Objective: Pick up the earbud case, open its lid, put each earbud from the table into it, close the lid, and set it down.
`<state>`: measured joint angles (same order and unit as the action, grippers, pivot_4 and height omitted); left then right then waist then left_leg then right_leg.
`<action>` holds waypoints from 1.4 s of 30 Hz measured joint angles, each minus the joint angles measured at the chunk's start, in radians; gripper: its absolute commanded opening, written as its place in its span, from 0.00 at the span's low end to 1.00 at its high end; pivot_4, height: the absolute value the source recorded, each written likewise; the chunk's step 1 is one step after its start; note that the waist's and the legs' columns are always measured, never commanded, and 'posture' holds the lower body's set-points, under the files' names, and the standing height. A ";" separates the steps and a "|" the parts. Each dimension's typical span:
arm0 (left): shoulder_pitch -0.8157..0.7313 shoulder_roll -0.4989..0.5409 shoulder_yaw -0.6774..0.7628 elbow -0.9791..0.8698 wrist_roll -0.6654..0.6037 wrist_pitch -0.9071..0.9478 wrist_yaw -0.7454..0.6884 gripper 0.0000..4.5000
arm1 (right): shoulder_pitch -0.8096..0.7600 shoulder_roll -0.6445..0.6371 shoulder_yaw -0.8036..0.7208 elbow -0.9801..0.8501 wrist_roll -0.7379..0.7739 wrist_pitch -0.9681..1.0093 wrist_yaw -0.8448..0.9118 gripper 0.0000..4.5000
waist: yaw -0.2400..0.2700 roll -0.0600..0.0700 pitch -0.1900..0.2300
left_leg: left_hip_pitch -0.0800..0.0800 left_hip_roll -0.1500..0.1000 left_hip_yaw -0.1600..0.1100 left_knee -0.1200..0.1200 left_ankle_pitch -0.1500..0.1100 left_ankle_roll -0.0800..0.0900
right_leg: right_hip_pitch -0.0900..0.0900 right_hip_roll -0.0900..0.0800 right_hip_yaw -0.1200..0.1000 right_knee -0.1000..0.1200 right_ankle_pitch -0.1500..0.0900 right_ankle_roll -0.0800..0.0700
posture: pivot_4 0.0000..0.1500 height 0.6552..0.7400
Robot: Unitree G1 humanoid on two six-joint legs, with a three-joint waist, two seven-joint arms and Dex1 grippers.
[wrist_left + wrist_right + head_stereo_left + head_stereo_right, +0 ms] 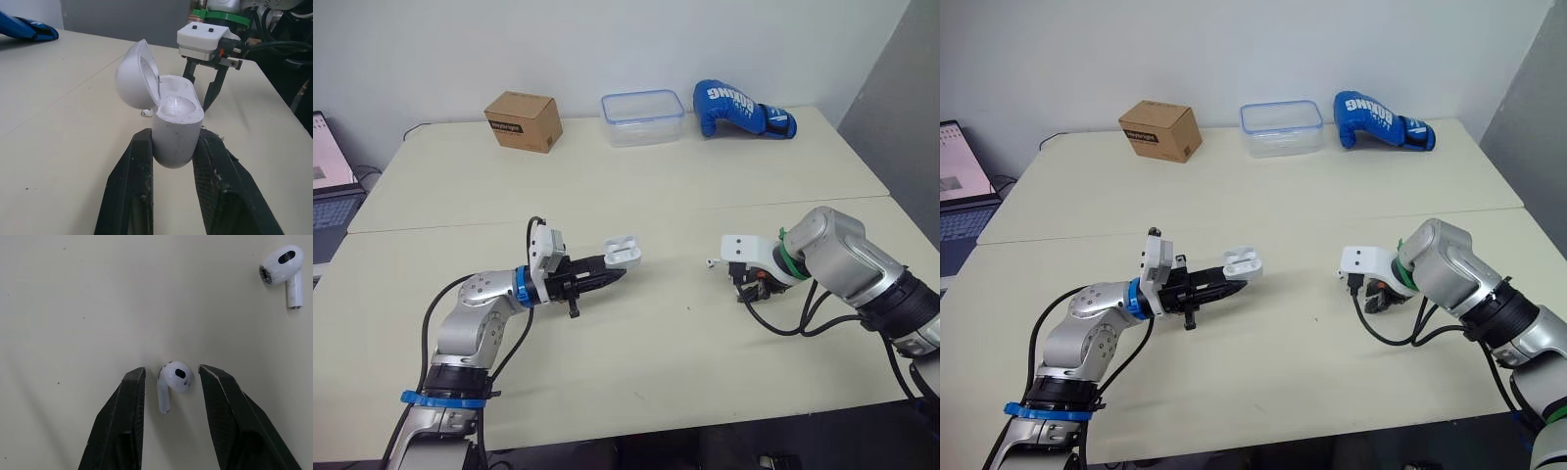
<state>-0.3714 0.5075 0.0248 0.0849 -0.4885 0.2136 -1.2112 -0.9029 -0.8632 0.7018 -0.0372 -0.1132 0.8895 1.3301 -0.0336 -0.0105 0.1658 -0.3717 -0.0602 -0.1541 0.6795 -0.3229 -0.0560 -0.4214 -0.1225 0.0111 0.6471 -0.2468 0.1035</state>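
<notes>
My left gripper [615,269] is shut on the body of the white earbud case [177,132], held above the table left of centre. The case's lid [136,73] stands open and both wells look unfilled. On the right, my right gripper [171,369] points down at the table and is open, its fingers on either side of one white earbud [177,376] lying on the surface without touching it. The second earbud [283,265] lies apart from it, on the side toward the case [623,251]. From the left wrist, the right gripper [200,93] shows just beyond the case.
Along the far edge stand a cardboard box [523,120], a clear plastic container [642,117] and a blue boxing glove [739,108]. A laptop [331,186] sits off the table's left side. The table [656,343] is bare between the arms, except for the second earbud, and in front of them.
</notes>
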 measured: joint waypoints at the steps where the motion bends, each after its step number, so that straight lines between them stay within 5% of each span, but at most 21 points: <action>1: 0.000 0.000 0.000 0.000 0.000 0.000 0.000 0.17 | 0.000 0.002 0.000 0.000 -0.004 0.000 0.000 0.38 | 0.000 0.000 0.000 | 0.000 0.000 0.000 0.000 0.000 0.000 | 0.000 0.000 0.000 0.000 0.000 0.000 | 1.00 0.89; 13: 0.004 0.000 0.000 -0.003 0.001 0.001 0.001 0.17 | 0.013 0.004 0.000 0.003 -0.026 -0.006 0.004 0.38 | 0.000 0.000 0.000 | 0.000 0.000 0.000 0.000 0.000 0.000 | 0.000 0.000 0.000 0.000 0.000 0.000 | 1.00 0.89; 18: 0.004 0.000 0.000 -0.003 0.001 0.001 0.001 0.17 | 0.014 0.007 -0.001 0.003 -0.026 -0.005 0.004 0.11 | 0.000 0.000 0.000 | 0.000 0.000 0.000 0.000 0.000 0.000 | 0.000 0.000 0.000 0.000 0.000 0.000 | 1.00 0.89; 42: 0.007 0.001 -0.001 -0.006 0.002 0.001 0.001 0.17 | 0.120 -0.096 -0.016 -0.126 -0.102 -0.280 0.087 0.11 | 0.002 0.000 0.000 | 0.001 0.000 0.000 0.000 0.000 0.000 | 0.001 0.000 0.000 0.000 0.000 0.000 | 1.00 0.89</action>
<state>-0.3646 0.5082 0.0240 0.0784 -0.4862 0.2148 -1.2102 -0.7826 -0.9592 0.6855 -0.1630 -0.2155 0.6097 1.4170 -0.0313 -0.0110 0.1655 -0.3707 -0.0601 -0.1540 0.6795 -0.3229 -0.0560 -0.4200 -0.1224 0.0108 0.6470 -0.2467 0.1036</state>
